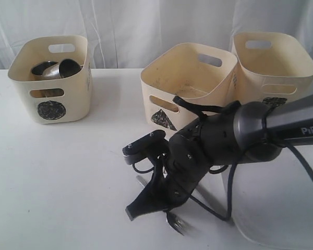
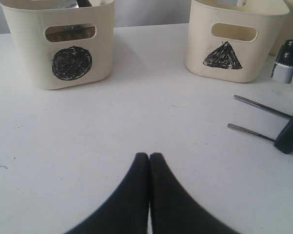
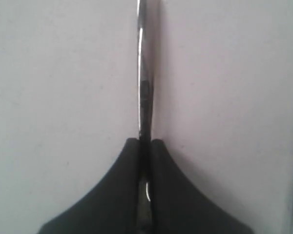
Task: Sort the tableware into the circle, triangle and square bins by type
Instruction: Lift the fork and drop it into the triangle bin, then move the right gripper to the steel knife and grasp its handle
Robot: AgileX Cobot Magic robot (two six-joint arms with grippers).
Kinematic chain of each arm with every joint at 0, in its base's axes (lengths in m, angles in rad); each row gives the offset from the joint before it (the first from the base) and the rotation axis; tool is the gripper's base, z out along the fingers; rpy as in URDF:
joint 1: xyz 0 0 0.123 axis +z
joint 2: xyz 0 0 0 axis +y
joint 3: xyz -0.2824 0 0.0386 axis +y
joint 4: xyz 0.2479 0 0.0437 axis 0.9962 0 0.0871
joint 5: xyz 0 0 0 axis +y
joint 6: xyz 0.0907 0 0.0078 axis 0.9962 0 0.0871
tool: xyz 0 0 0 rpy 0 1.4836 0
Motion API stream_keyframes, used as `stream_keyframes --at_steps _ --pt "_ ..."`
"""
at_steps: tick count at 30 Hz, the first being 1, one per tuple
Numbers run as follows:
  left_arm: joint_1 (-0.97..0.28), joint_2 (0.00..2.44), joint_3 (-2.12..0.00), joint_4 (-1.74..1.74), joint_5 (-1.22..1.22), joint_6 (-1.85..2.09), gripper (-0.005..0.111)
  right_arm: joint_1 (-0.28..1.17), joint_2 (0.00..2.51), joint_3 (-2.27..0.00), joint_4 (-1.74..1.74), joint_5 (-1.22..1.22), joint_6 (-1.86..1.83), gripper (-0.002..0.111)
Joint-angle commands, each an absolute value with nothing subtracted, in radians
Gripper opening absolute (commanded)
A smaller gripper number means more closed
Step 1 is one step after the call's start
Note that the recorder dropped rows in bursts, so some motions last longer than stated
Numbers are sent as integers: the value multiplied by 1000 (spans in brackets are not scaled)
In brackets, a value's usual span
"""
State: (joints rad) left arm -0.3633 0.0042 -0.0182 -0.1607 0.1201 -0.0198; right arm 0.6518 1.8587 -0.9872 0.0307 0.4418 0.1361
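Right gripper: jaws pressed onto the handle of a thin steel utensil, in front of the triangle bin; which utensil, cannot tell. Fork head just beside the gripper. Left gripper: fingers pressed together, empty. Steel mugs in the circle bin, well left of the triangle bin.

The circle bin and triangle bin were matt cream plastic. The steel mugs and fork gleamed as polished metal, like the cutlery handle between the matt black fingers of the right gripper. The table looked smooth, matt white.
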Motion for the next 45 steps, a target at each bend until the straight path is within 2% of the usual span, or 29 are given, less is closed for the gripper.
stream_keyframes --at_steps 1,10,16,24,35,37,40,43,45 --pt "-363 0 -11 -162 123 -22 0 657 1770 -945 74 391 200 0" --pt "-363 0 -11 -162 123 -22 0 652 1398 -782 74 39 271 0" --pt "-363 0 -11 -162 123 -22 0 534 1282 -767 74 -75 273 0" --pt "-363 0 -11 -162 123 -22 0 307 1385 -835 74 -155 271 0" --pt "-363 0 -11 -162 123 -22 0 253 1707 -1208 74 -101 257 0" --pt "-363 0 -11 -162 123 -22 0 250 1789 -1300 74 -28 257 4" --pt "-363 0 -11 -162 123 -22 0 250 1862 -1385 74 74 213 18" --pt "-363 0 -11 -162 123 -22 0 258 1862 -1391 70 90 148 37" --pt "-363 0 -11 -162 123 -22 0 258 1845 -1391 70 116 114 44"
